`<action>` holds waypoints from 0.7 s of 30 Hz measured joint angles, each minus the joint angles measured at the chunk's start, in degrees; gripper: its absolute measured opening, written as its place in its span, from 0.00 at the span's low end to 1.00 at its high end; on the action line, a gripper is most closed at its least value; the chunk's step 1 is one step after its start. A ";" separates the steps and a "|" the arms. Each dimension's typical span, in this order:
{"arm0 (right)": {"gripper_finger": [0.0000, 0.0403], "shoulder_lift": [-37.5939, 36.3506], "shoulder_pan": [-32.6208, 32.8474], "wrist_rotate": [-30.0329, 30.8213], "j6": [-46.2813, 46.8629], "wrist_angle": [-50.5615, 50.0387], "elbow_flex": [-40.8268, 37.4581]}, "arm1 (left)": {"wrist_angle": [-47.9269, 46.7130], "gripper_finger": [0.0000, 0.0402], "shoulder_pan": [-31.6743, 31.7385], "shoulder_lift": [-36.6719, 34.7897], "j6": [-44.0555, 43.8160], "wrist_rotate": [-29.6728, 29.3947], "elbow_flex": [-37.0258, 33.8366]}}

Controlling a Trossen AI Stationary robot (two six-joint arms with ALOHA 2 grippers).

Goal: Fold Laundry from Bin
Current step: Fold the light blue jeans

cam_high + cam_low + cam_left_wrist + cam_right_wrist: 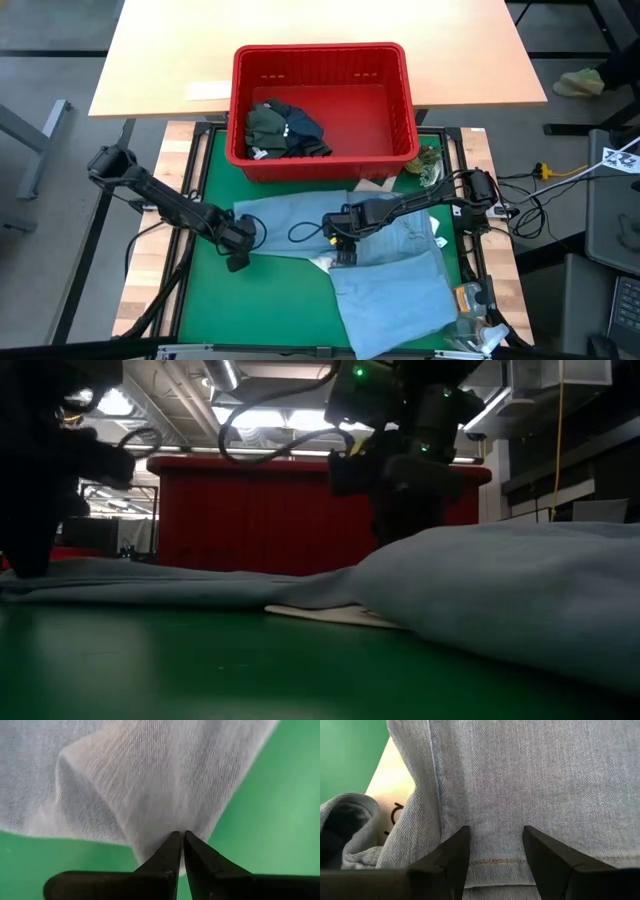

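L gripper (238, 262) jaws pinched tight on edge of light blue garment (400, 270) spread on green mat (210, 310). R gripper (343, 252) jaws apart, over its seam. Red bin (320, 60) behind w/ dark clothes (285, 128); white tag (320, 614) pokes out under fabric

bare green mat (200, 300) free at near left, light blue garment (400, 280) covering centre and near right, red bin (322, 60) blocking far side
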 joint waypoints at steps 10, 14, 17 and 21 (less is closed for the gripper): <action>0.46 0.02 0.13 -0.63 -0.20 -7.69 4.82 | -4.85 0.05 1.13 -11.47 -3.86 -6.20 1.41; 0.46 0.02 0.15 0.64 -0.57 -7.37 6.60 | -9.38 0.05 3.65 -12.91 -7.35 -11.69 1.41; 0.46 0.02 0.15 3.46 -0.57 -5.91 6.83 | -8.60 0.05 5.33 -12.86 -7.28 -13.85 -0.31; 0.46 0.02 0.13 5.05 -0.56 -2.98 4.88 | -4.55 0.05 6.77 -12.76 -7.22 -13.87 -4.85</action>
